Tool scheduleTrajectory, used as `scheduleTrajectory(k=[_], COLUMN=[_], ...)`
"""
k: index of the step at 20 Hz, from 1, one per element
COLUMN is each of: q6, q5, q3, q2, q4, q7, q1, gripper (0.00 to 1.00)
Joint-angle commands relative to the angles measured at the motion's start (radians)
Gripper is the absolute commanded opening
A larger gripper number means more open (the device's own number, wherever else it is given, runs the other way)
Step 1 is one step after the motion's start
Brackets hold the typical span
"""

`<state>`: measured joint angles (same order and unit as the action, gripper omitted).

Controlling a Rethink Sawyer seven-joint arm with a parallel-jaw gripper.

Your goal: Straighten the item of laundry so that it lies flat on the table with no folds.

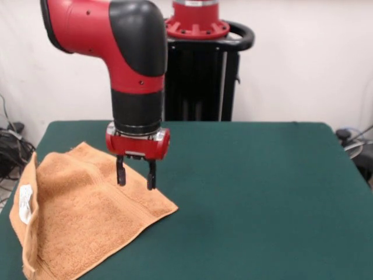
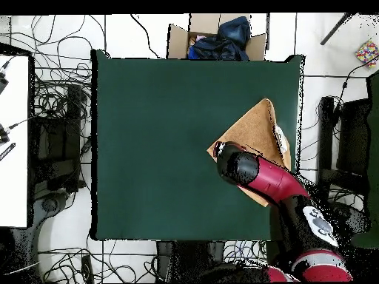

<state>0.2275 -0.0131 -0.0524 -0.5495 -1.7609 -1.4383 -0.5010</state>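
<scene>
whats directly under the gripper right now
The open gripper hangs over the orange towel, near its corner toward the middle of the green table. Front view shows both fingertips; whether they touch the cloth is unclear. Overhead, the arm covers that spot.

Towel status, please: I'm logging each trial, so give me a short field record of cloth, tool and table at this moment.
towel: orange-tan terry cloth near one table edge, not flat; one side is folded up, showing a white label
tool: open, fingers pointing down above the towel near its corner toward the table's middle, holding nothing
contact: cannot tell whether the fingertips touch the cloth
table: dark green top, mostly bare beside the towel
task state: fold not yet straightened
</scene>
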Motion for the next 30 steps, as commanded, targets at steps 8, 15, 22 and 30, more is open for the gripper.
scheduleTrajectory(k=[8, 15, 22, 30], q6=[-0.164, -0.220, -0.219, -0.209], q5=[0.029, 0.038, 0.033, 0.036], q3=[-0.101, -0.067, -0.047, -0.034], q2=[0.268, 0.309, 0.300, 0.284], q4=[0.078, 0.110, 0.109, 0.106], q7=[-0.207, -0.211, -0.205, -0.209], q1=[0.010, 0.038, 0.052, 0.059], gripper=[1.00, 1.00, 1.00, 0.00])
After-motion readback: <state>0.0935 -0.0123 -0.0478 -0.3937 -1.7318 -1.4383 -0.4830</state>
